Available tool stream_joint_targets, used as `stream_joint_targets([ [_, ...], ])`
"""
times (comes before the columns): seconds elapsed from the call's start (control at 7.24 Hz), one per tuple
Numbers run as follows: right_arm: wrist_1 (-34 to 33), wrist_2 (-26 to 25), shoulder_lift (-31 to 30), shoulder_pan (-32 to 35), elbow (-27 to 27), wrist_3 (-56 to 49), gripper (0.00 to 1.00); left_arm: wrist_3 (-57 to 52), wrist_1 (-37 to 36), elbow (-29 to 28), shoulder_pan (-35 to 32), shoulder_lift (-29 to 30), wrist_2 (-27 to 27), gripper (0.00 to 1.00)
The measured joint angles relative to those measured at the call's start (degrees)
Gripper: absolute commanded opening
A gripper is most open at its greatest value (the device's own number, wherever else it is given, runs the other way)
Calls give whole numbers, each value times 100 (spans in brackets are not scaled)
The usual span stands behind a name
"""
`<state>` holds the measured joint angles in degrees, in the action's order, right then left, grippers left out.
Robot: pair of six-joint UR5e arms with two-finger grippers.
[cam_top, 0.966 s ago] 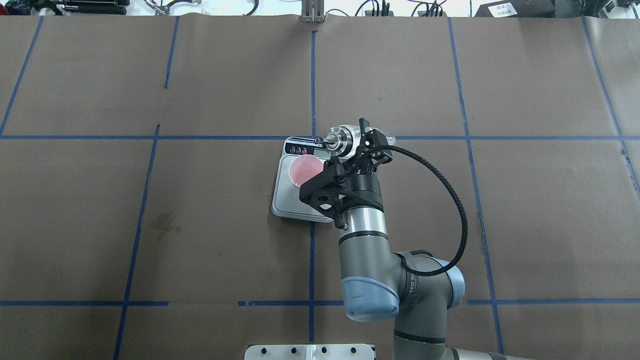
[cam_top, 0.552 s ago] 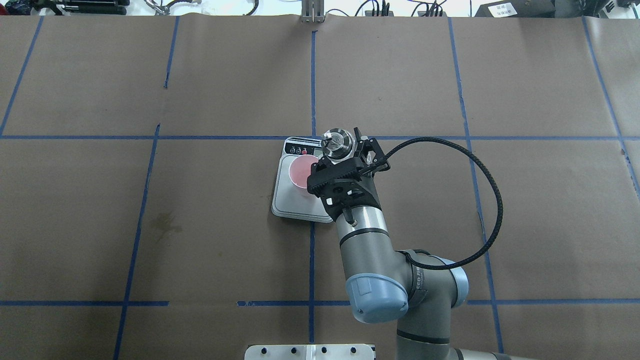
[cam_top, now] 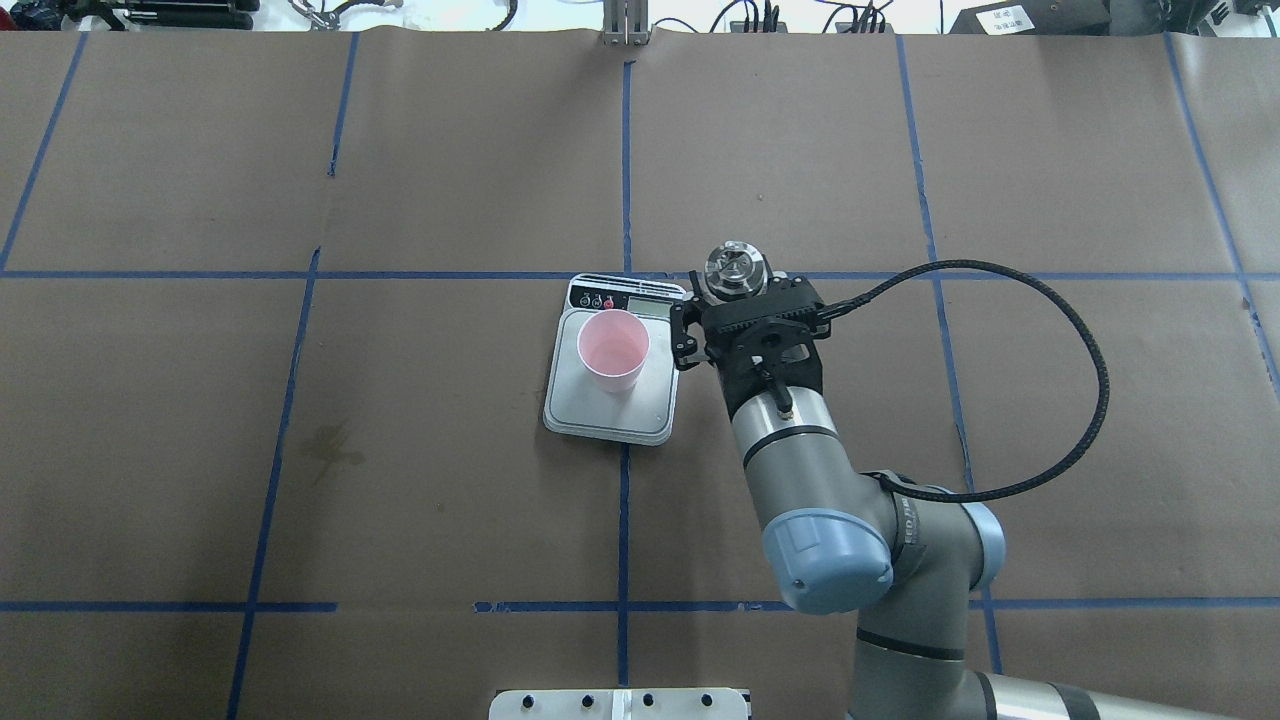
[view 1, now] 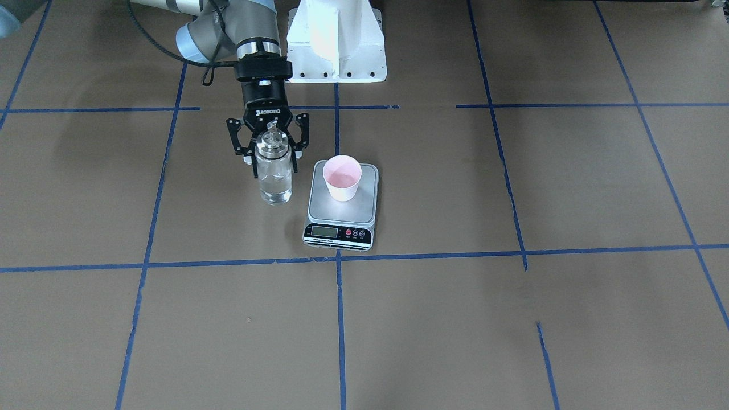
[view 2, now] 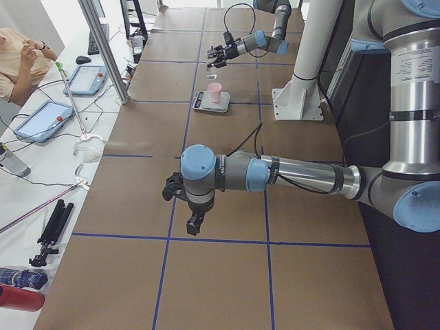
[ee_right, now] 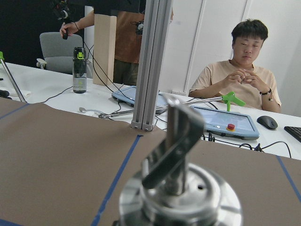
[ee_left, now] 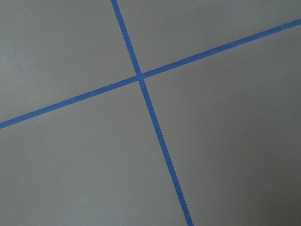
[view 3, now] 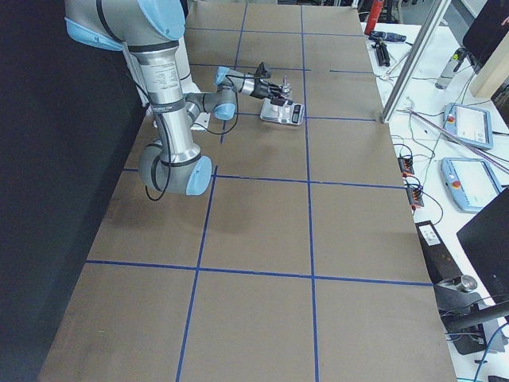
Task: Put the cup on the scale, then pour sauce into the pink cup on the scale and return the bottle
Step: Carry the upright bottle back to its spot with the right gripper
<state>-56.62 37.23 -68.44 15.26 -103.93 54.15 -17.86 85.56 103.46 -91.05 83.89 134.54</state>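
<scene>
Moved off the scale (view 1: 369, 191), the right gripper (view 1: 273, 163) clamped the upright glass bottle (view 1: 275, 181) beside it, pink cup (view 1: 342, 177) on its platform; the left gripper (view 2: 193, 220) was empty, but whether it was open could not be judged.

My arms are silver-grey tubes with pale blue caps at the joints. My right arm (cam_top: 800, 470) has a black band near the wrist and dark lettering by the elbow. A ribbed black cable (cam_top: 1105, 375) runs from its wrist to that elbow. My right pincer (view 1: 272, 162) is black, with white lettering on the body and open linkage fingers. My left arm (view 2: 302, 175) ends in a black left pincer (view 2: 194, 221).
</scene>
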Motion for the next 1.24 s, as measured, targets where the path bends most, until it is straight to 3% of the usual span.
stream_joint_targets([
  [0.55,1,284,-1542,108,-969,1350,0,-15,2,0,0,-4,0,100],
  [0.83,0,294,-1919,136,-1033,1561,0,-16,4,9,0,-2,-6,100],
  [1.24,-7,292,-2011,137,-841,1746,0,-16,4,32,0,1,-7,100],
])
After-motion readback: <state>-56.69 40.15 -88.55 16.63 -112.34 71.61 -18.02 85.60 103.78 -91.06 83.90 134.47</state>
